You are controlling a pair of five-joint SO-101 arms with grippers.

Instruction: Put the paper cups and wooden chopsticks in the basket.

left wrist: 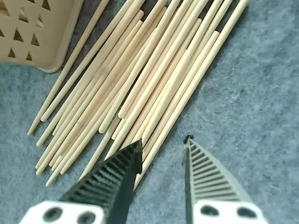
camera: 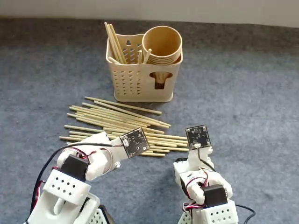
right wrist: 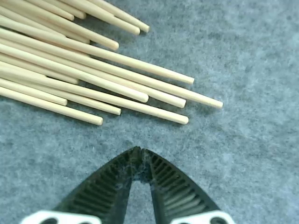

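Observation:
Several wooden chopsticks (camera: 121, 123) lie loose on the grey carpet in front of the cream basket (camera: 140, 79). The basket holds a stack of paper cups (camera: 162, 44) on its right side and a few upright chopsticks (camera: 114, 42) on its left. My left gripper (left wrist: 162, 144) is open above the near edge of the chopsticks (left wrist: 149, 79), with nothing between its fingers. A corner of the basket (left wrist: 32, 32) shows beyond the pile. My right gripper (right wrist: 140, 153) is shut and empty, hanging just short of the chopstick tips (right wrist: 140, 88).
Grey carpet (camera: 243, 102) spreads open to the right and left of the basket. Both arm bases (camera: 65, 186) sit at the near edge, the right arm (camera: 203, 186) beside the pile's right end.

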